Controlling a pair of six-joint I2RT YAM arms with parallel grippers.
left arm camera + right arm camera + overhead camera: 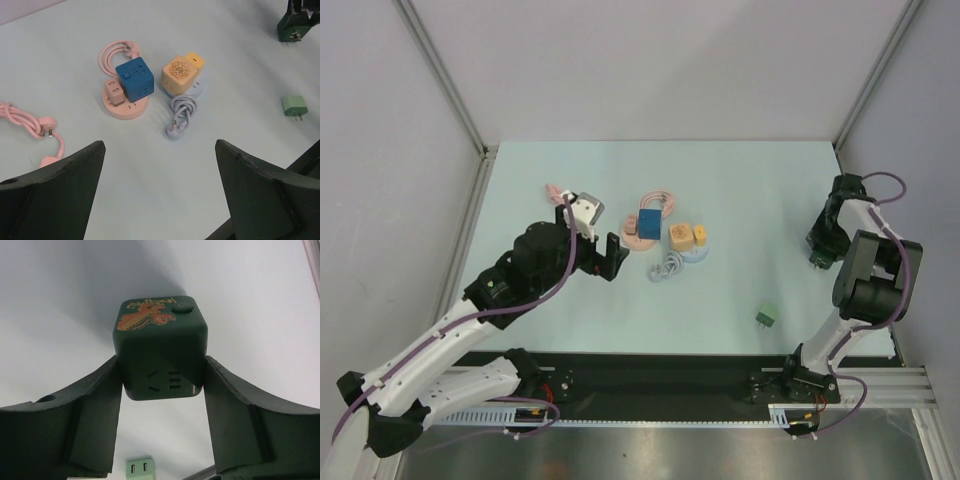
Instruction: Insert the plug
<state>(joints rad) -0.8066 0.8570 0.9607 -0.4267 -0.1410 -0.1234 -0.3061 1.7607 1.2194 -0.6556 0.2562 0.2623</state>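
The small light-green plastic plug [767, 317] lies loose on the pale blue worktop [740, 190], near its front edge on the right side, well apart from both arms' fingers. In the right wrist view it shows below the fingers, its slotted face towards the camera.

The right claw [162, 362] is clamped on a dark green cube-shaped socket block [160, 330] with a gold and red dragon print on top. Both fingers press its sides, and it seems to be held clear of the worktop, though the angle leaves that unsure.

The left claw [160, 145] hangs over the middle of the worktop with its fingers wide apart and nothing between them. Beyond it sit a blue cube socket [134, 80] on a pink round base, a yellow cube socket [178, 74] on a pale blue base, and a grey coiled cable [181, 112] just in front of the latter.
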